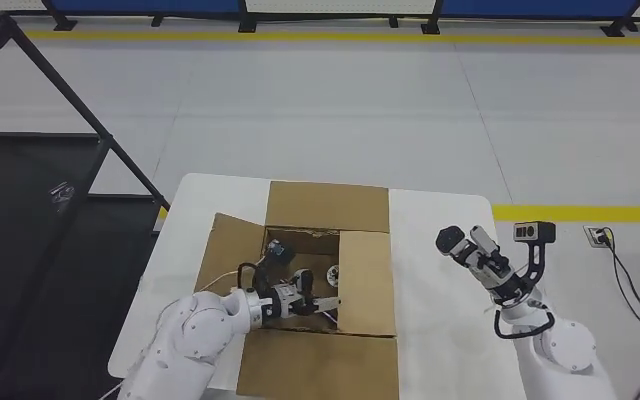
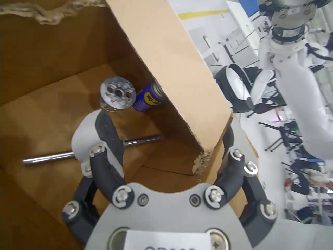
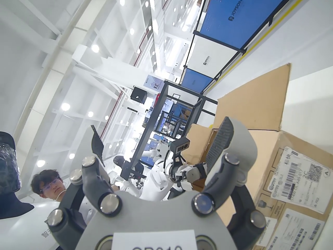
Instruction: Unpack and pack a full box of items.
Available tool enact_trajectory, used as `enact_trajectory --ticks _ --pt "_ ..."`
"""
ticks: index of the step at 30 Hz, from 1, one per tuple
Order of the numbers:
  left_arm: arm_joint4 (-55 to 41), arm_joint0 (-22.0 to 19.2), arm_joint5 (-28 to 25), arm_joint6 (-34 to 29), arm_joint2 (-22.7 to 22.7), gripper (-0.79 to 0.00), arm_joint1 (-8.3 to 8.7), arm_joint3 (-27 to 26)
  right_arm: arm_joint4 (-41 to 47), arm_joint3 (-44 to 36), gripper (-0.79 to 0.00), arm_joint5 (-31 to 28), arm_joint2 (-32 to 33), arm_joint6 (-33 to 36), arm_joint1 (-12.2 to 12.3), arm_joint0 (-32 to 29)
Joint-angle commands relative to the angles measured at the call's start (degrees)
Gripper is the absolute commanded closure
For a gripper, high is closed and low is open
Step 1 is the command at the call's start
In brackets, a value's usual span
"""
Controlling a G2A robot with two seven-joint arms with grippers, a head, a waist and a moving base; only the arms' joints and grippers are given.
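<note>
The box flap point(image 2: 166, 79) stands between the left pincer's point(image 2: 166, 120) jaws, with rod point(image 2: 46, 156) and can point(image 2: 149, 98) beyond.

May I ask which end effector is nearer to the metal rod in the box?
Left. The left end effector hangs over the rod at the box opening; the right end effector is clear of it.

Robotics lab hall: yellow floor tape point(image 1: 300, 36), blue partition panels point(image 3: 249, 8), high ceiling point(image 3: 39, 61) w/ many lights point(image 3: 95, 48)
</note>
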Motion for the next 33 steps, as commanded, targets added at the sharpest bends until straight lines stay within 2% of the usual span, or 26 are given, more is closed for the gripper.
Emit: enact_trajectory --ticks 1,10,19,25,33 --pt "-3.8 -1.8 -0.6 -2.1 1.5 -0.785 -0.34 2.2 0.4 -0.2 -0.785 -0.2 0.5 -0.2 0.1 -0.7" --pt "-12.6 -7.2 -2.5 -5.5 6.3 -0.785 -1.76 8.1 1.4 -0.7 -0.785 -1.1 1.0 -1.4 0.5 -2.6" --pt "-18.8 -7.2 -3.7 -6.1 5.6 -0.785 -1.69 4.3 2.4 -1.2 -0.785 -1.7 1.7 -2.1 0.8 -4.1" --pt "-18.6 -7.2 -3.5 -3.4 6.8 -0.785 -2.05 1.0 3.6 -1.4 -0.785 -2.5 3.3 -2.4 1.2 -5.3" --pt "-17.3 -9.8 -6.6 4.8 12.0 -0.785 -4.06 3.2 7.0 -0.7 -0.785 -4.5 6.2 -2.2 1.6 -7.4"
